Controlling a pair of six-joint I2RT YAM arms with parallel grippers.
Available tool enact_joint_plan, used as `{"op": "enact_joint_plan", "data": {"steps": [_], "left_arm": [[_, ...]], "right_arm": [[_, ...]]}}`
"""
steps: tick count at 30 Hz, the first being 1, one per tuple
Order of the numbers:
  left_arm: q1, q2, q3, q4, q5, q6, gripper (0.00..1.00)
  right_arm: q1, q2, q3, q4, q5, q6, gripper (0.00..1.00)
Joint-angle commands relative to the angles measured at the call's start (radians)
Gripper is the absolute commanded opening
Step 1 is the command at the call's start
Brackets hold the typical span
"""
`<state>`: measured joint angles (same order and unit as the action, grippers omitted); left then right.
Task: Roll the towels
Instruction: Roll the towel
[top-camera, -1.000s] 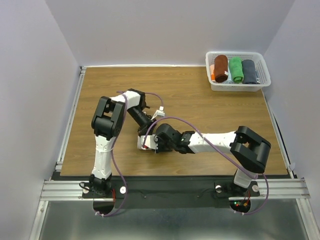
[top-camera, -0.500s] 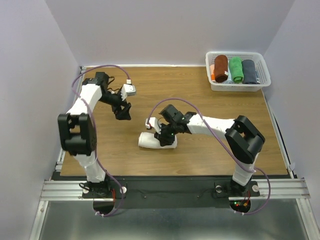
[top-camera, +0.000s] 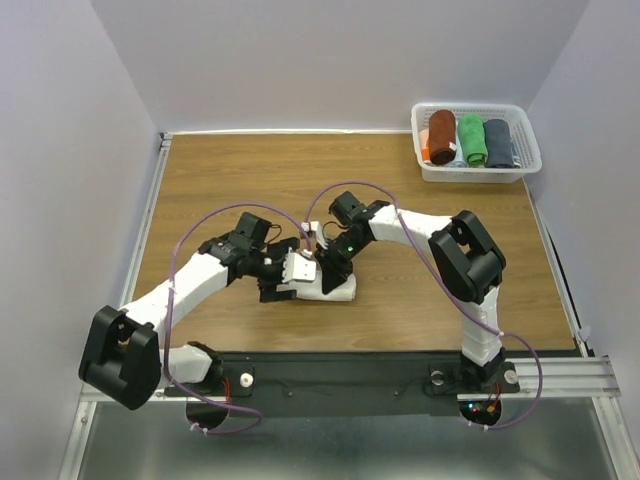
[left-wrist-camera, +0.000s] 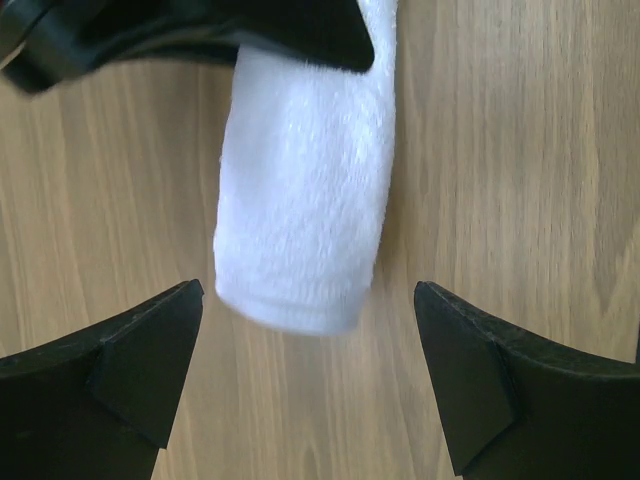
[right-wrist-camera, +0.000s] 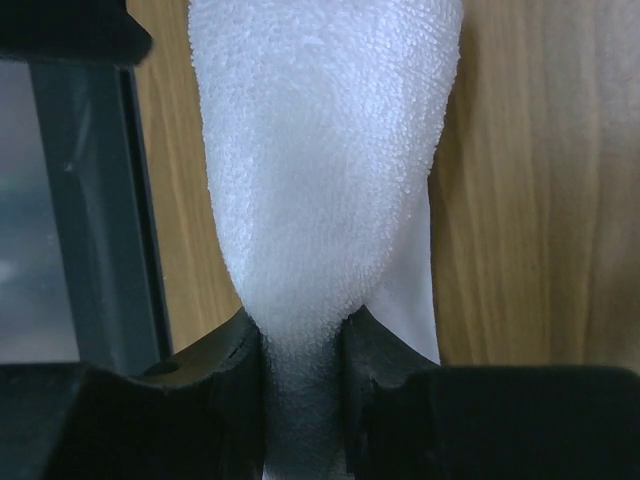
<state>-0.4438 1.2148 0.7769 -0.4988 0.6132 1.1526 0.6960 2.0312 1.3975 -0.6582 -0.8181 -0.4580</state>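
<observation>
The white towel (top-camera: 338, 290) lies rolled on the table (top-camera: 220, 190), a little in front of its middle. My right gripper (top-camera: 328, 268) comes down on it from behind, and in the right wrist view this gripper (right-wrist-camera: 303, 340) is shut on a pinched bulge of the white towel (right-wrist-camera: 320, 150). My left gripper (top-camera: 284, 284) is at the roll's left end. In the left wrist view it (left-wrist-camera: 308, 300) stands wide open, the towel's end (left-wrist-camera: 300, 220) lying between the fingertips (left-wrist-camera: 160, 340) without touching them. The dark slate towel (top-camera: 498, 142) sits rolled in the basket.
A white basket (top-camera: 477, 172) at the back right corner holds a rust-brown roll (top-camera: 441, 136), a green roll (top-camera: 472, 138) and the slate one. Grey walls close in the table on three sides. A metal rail (top-camera: 350, 378) runs along the near edge.
My left arm has swung from the back left of the table down to the white roll's left end, gripper open. My right gripper has stayed gripping the roll while its arm shifted backward.
</observation>
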Motion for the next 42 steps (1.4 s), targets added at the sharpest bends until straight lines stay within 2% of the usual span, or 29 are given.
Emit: {"op": "enact_joint_plan", "data": {"steps": [1, 9, 12, 16, 17, 18, 20, 22, 24, 26, 27, 30, 35, 39, 41, 42], "left_arm": [[-0.067, 0.017, 0.001, 0.196, -0.081, -0.079, 0.99], [-0.125, 0.14, 0.005, 0.19, -0.041, -0.044, 0.98], [-0.133, 0.17, 0.005, 0.171, -0.026, -0.04, 0.91], [-0.133, 0.241, 0.031, 0.117, -0.032, -0.028, 0.64], [-0.133, 0.274, 0.05, 0.077, -0.03, -0.025, 0.51], [-0.133, 0.297, 0.059, 0.044, -0.032, -0.019, 0.44], [-0.127, 0.313, 0.059, 0.022, -0.03, -0.014, 0.41], [-0.121, 0.33, 0.062, -0.015, -0.027, -0.008, 0.37], [-0.113, 0.36, 0.076, -0.044, -0.018, -0.002, 0.34], [-0.104, 0.385, 0.096, -0.087, -0.004, -0.002, 0.34], [-0.101, 0.412, 0.107, -0.125, 0.011, -0.001, 0.34], [-0.072, 0.483, 0.162, -0.205, 0.063, 0.016, 0.34], [-0.041, 0.61, 0.271, -0.331, 0.123, 0.071, 0.34], [-0.035, 0.727, 0.389, -0.432, 0.134, 0.117, 0.34], [-0.029, 0.75, 0.413, -0.452, 0.135, 0.121, 0.34], [-0.026, 0.765, 0.429, -0.455, 0.14, 0.122, 0.34]], "right_arm": [[0.011, 0.04, -0.018, -0.138, 0.02, -0.037, 0.05], [0.01, 0.05, -0.003, -0.135, 0.056, -0.034, 0.07], [0.01, 0.055, 0.011, -0.129, 0.062, -0.03, 0.07], [0.008, 0.04, 0.015, -0.118, 0.091, -0.025, 0.09], [0.002, 0.031, 0.009, -0.106, 0.106, -0.024, 0.11], [-0.01, 0.011, 0.002, -0.091, 0.125, -0.015, 0.14], [-0.027, -0.011, -0.006, -0.075, 0.143, -0.002, 0.25], [-0.05, -0.055, -0.015, -0.054, 0.16, 0.012, 0.42], [-0.084, -0.094, -0.022, -0.044, 0.206, 0.022, 0.52], [-0.113, -0.141, -0.032, -0.044, 0.229, 0.03, 0.68], [-0.145, -0.197, -0.047, -0.041, 0.249, 0.03, 0.82], [-0.193, -0.331, -0.075, -0.038, 0.295, 0.03, 0.9], [-0.21, -0.488, -0.121, -0.038, 0.303, 0.024, 0.92], [-0.198, -0.583, -0.144, -0.037, 0.303, -0.007, 0.88], [-0.164, -0.614, -0.152, -0.037, 0.345, -0.024, 0.84], [-0.098, -0.623, -0.164, -0.038, 0.417, -0.036, 0.84]]}}
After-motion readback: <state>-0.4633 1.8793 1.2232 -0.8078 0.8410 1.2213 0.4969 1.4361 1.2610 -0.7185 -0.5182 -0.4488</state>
